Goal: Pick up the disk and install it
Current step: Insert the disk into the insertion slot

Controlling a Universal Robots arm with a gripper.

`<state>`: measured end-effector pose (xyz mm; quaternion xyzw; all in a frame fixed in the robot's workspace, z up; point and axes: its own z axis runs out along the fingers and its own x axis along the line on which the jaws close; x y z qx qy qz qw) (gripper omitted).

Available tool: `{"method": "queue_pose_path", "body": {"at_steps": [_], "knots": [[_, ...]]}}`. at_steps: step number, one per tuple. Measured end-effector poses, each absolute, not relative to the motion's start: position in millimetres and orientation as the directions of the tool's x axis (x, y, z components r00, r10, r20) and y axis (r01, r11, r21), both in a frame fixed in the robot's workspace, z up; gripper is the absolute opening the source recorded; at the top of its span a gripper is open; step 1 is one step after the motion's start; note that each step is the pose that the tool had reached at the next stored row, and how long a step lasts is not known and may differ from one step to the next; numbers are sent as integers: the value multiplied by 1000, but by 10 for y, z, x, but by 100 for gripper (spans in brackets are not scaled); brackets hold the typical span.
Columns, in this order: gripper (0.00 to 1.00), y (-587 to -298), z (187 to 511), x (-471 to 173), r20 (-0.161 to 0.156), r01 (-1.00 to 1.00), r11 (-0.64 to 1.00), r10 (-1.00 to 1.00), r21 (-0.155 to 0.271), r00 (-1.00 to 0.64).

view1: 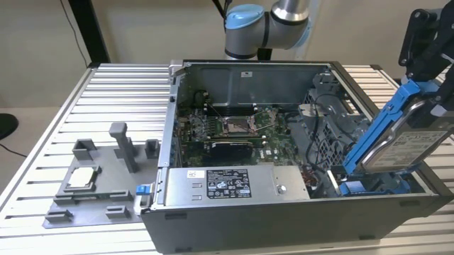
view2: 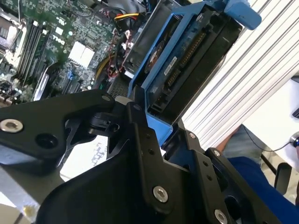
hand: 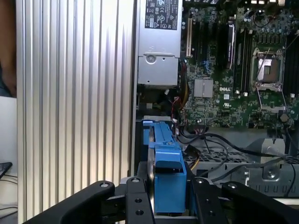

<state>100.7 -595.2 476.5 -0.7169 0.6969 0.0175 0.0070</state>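
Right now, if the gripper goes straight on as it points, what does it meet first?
Likely the blue drive bay in the case corner, reached first by the disk the gripper holds; depth unclear.

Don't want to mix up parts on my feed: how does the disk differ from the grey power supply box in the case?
The disk stands tilted on edge, clamped in the end effector; the power supply box lies flat inside the case. The disk is slimmer and framed in blue plastic; the box is bulkier, bare metal. Both are grey with a printed label.
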Motion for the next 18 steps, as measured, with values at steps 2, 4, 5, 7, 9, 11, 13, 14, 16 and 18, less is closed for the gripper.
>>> {"method": "queue_pose_path", "body": {"at_steps": [2,4,5,7,9,11,13,14,16,18], "knots": [[0,-5941,4741,1010,-36,-999,-29,-999,14,28],[0,-5933,4709,1013,-38,-999,-29,-999,14,28],[0,-5930,4693,1013,-39,-999,-29,-999,14,28],[0,-5921,4664,1015,-41,-999,-29,-999,14,28],[0,-5909,4634,1020,-45,-999,-29,-999,14,28],[0,-5898,4603,1024,-48,-999,-29,-998,14,28],[0,-5891,4571,1029,-53,-999,-29,-998,14,28],[0,-5888,4558,1031,-55,-999,-29,-998,14,28],[0,-5887,4530,1035,-61,-999,-29,-998,14,28],[0,-5887,4507,1037,-69,-999,-29,-997,13,28]]}}
